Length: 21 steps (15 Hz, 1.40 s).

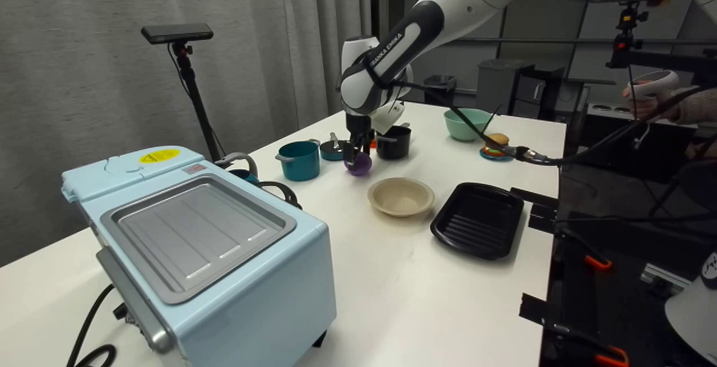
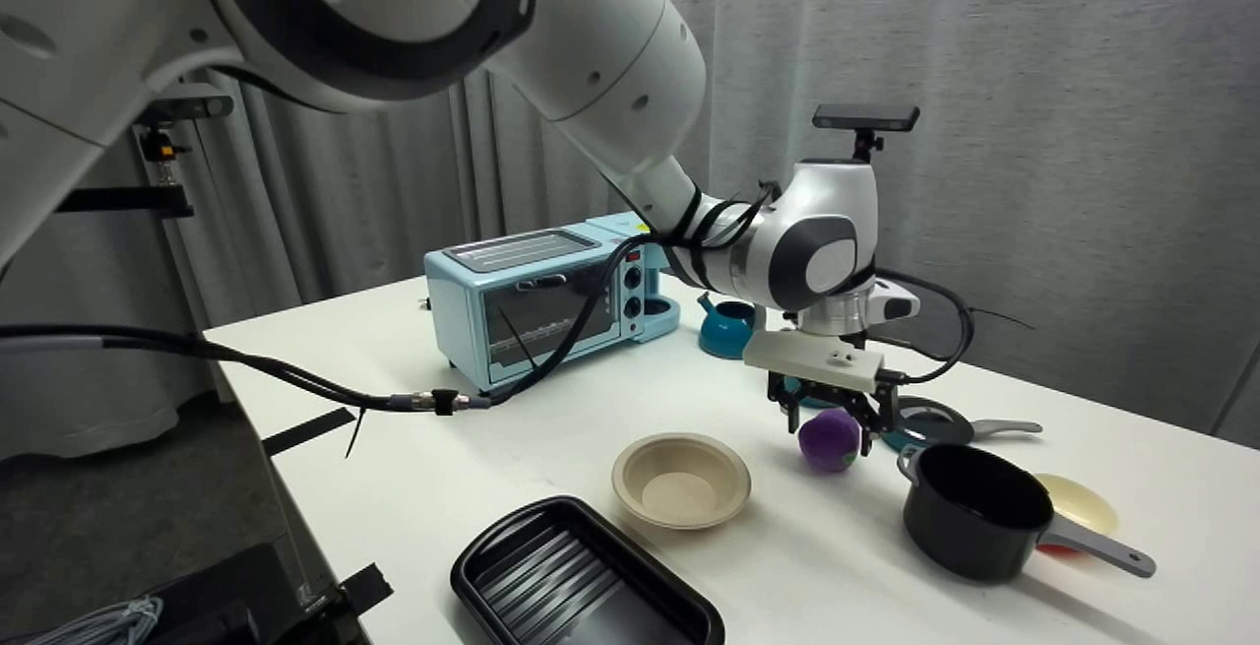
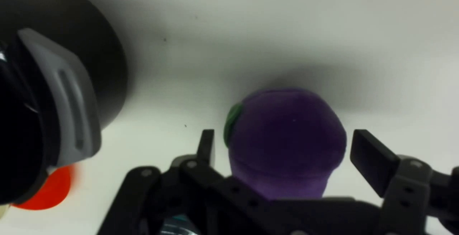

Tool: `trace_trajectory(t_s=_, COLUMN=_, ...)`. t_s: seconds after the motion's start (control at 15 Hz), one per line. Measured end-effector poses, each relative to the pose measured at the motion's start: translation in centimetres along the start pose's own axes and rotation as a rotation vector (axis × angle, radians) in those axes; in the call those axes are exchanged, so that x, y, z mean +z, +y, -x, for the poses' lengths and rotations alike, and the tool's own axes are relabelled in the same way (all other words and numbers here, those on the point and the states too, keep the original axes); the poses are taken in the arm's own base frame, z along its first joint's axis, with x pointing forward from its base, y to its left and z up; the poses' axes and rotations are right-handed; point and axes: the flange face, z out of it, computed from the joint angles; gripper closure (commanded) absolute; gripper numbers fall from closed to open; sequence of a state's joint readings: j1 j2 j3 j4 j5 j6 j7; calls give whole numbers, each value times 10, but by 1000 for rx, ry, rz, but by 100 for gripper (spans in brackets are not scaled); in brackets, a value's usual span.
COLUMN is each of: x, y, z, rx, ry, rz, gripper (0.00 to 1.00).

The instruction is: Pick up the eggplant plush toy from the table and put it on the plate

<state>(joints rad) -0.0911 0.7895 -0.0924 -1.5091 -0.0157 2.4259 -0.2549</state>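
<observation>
Low in the wrist view, the gripper [image 3: 282, 148] stands with its jaws apart, one on each side of the eggplant plush toy [image 3: 287, 127]; white table [image 3: 322, 23] shows between toy and jaw at left, a thinner strip of it at right. The toy lies right of the frame's middle, a green patch on its left edge, and along the left border sit a black pot [image 3: 89, 41] with a grey handle and, lower, part of something red [image 3: 53, 188]. Right of centre in an exterior view, the gripper hangs over the toy, jaws parted about it, the toy resting on the table. Below and left of the toy, apart from it, is the beige plate [image 2: 681, 485]; a black tray [image 2: 581, 576] takes the bottom edge, the black pot the lower right, and a light-blue toaster oven [image 2: 541, 310] and a blue kettle [image 2: 726, 332] stand farther up. Near the middle of the frame in an exterior view, the toy is partly hidden by the gripper, with a teal pot [image 1: 301, 162] to its left, the plate below it to the right, and the tray beyond that; a pale green bowl [image 1: 462, 130] and a burger-like toy [image 1: 496, 148] occupy the upper right, the oven the lower left.
</observation>
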Motion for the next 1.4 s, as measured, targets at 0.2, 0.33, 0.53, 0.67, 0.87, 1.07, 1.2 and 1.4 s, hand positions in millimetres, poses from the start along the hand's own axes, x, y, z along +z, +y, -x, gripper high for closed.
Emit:
trace_trajectory(t_s=0.2, x=11, y=1, z=-12, rx=4, ry=8, rz=5, gripper=48)
trace_trajectory(t_s=0.33, x=8, y=2, z=-18, rx=19, ry=13, rz=7, gripper=64)
trace_trajectory(t_s=0.53, x=-12, y=5, z=-25, rx=46, ry=6, rz=6, gripper=84)
trace_trajectory(t_s=0.67, x=-36, y=7, z=-28, rx=57, ry=-7, rz=1, gripper=92)
trace_trajectory(t_s=0.87, x=-89, y=6, z=-30, rx=57, ry=-13, rz=-10, gripper=97)
trace_trajectory(t_s=1.07, x=-140, y=-7, z=-23, rx=39, ry=-27, rz=-36, gripper=94)
trace_trajectory(t_s=1.2, x=-160, y=-21, z=-10, rx=23, ry=-48, rz=-58, gripper=94)
trace_trajectory(t_s=1.4, x=-175, y=-38, z=17, rx=3, ry=-99, rz=-82, gripper=94)
